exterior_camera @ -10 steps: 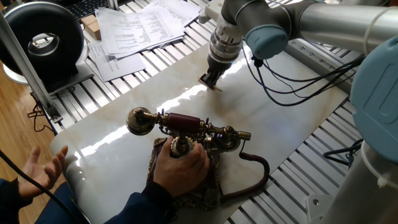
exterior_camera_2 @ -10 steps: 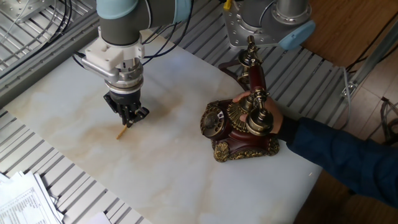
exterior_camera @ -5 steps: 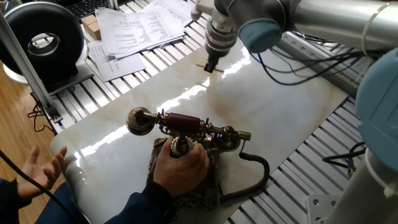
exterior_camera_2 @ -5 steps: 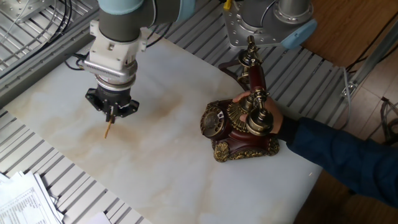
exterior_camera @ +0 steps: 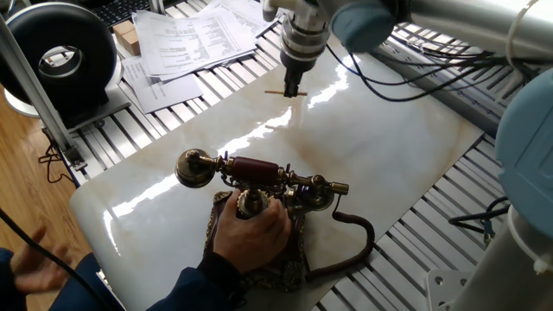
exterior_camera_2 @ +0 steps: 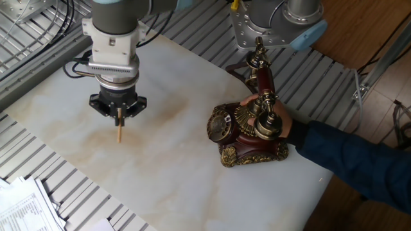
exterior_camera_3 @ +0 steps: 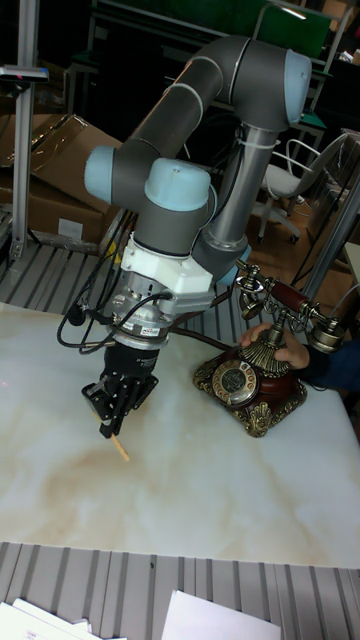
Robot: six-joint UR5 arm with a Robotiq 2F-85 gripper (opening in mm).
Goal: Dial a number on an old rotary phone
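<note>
The old rotary phone stands on the marble slab, brass with a dark red handset across its cradle. A person's hand holds its base. Its dial faces the open slab, and it shows again in the tall view. My gripper hangs above the slab, well away from the phone, shut on a small wooden stick held roughly level. In the first fixed view the gripper is at the far side of the slab, with the stick showing crosswise. The gripper and stick are left of the phone.
A brown cord curls off the phone's right side. Paper sheets, a small box and a black round device lie beyond the slab. The person's sleeve reaches in; a blurred second hand hovers nearby. The robot base stands behind the phone.
My gripper has carried the stick farther from the phone and turned it crosswise. The person's free hand has dropped lower and blurred; the phone and holding hand stayed still.
</note>
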